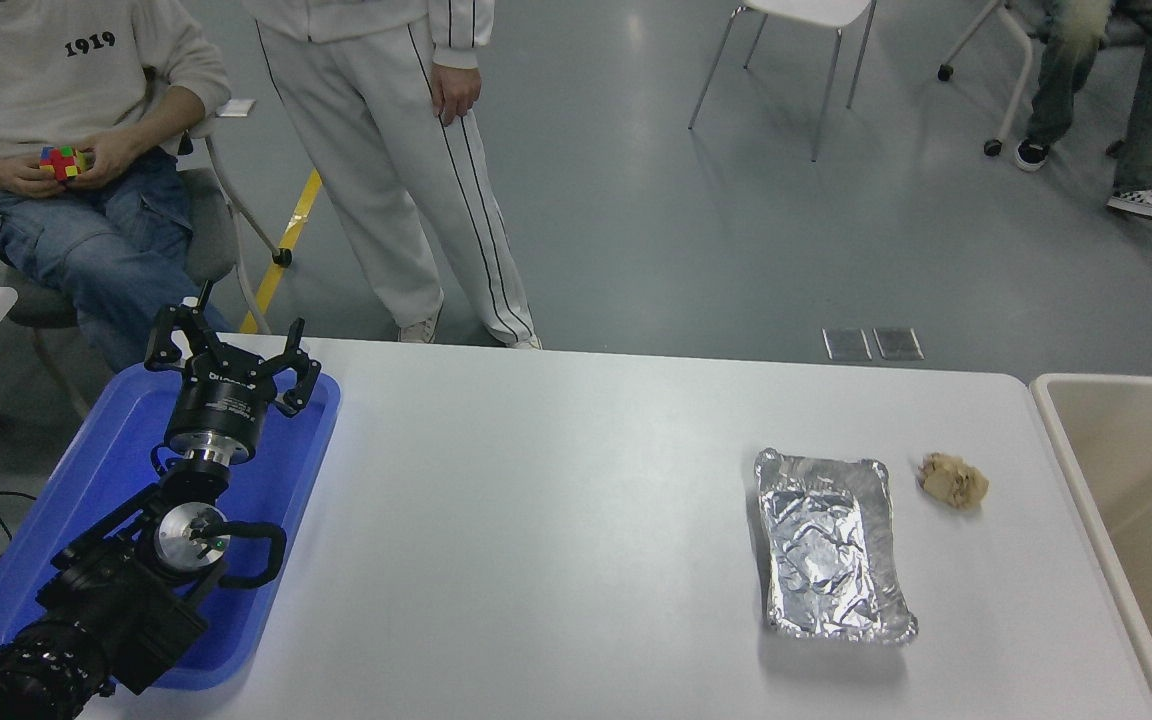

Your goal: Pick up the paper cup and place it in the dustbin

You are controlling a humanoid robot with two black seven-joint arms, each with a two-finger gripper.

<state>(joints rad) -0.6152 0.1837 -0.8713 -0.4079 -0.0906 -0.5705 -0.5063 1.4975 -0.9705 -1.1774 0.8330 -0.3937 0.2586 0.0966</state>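
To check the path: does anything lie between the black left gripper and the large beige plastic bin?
A silver foil tray and a crumpled brown paper ball lie on the white table between the left gripper, parked over the blue tray, and the beige bin. No paper cup is visible.
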